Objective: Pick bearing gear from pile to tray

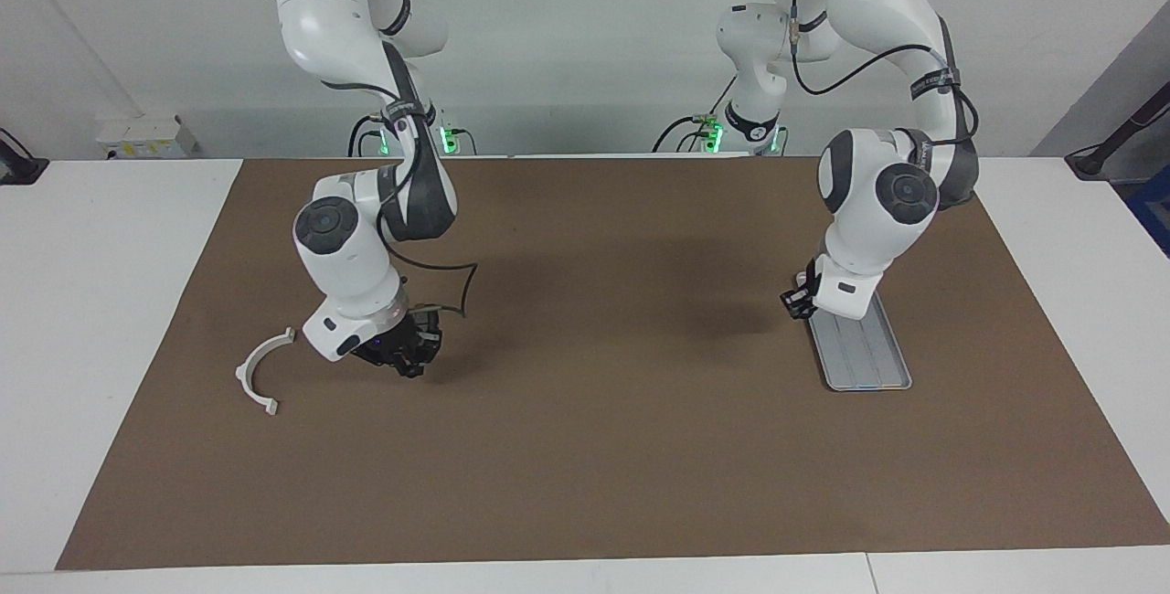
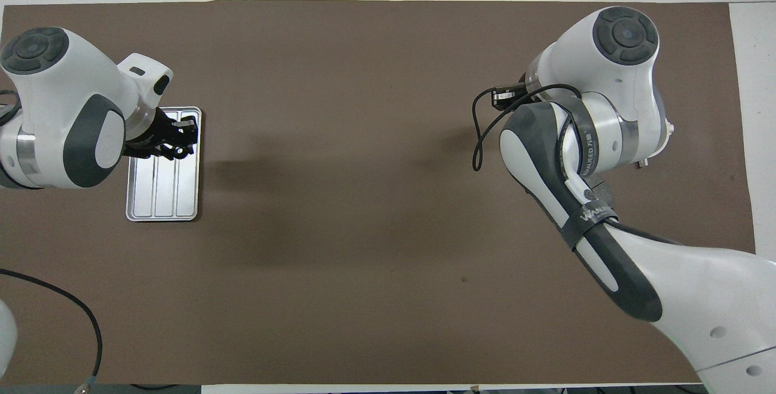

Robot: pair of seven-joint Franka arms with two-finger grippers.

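The grey tray [image 1: 868,365] [image 2: 162,194] lies on the mat toward the left arm's end. My left gripper [image 1: 793,302] [image 2: 187,139] hangs just over the tray, shut on a small dark part, the bearing gear. Of the pile, the white half-ring bracket [image 1: 254,373] shows toward the right arm's end. My right gripper [image 1: 405,364] is raised over the mat beside the bracket and shut. The pile's small dark parts under it cannot be told apart from the gripper. The right arm covers the pile in the overhead view.
A brown mat [image 1: 585,466] covers most of the white table [image 1: 110,302]. The right arm's loose black cable [image 1: 457,288] loops beside its wrist. Bare mat lies between the two arms.
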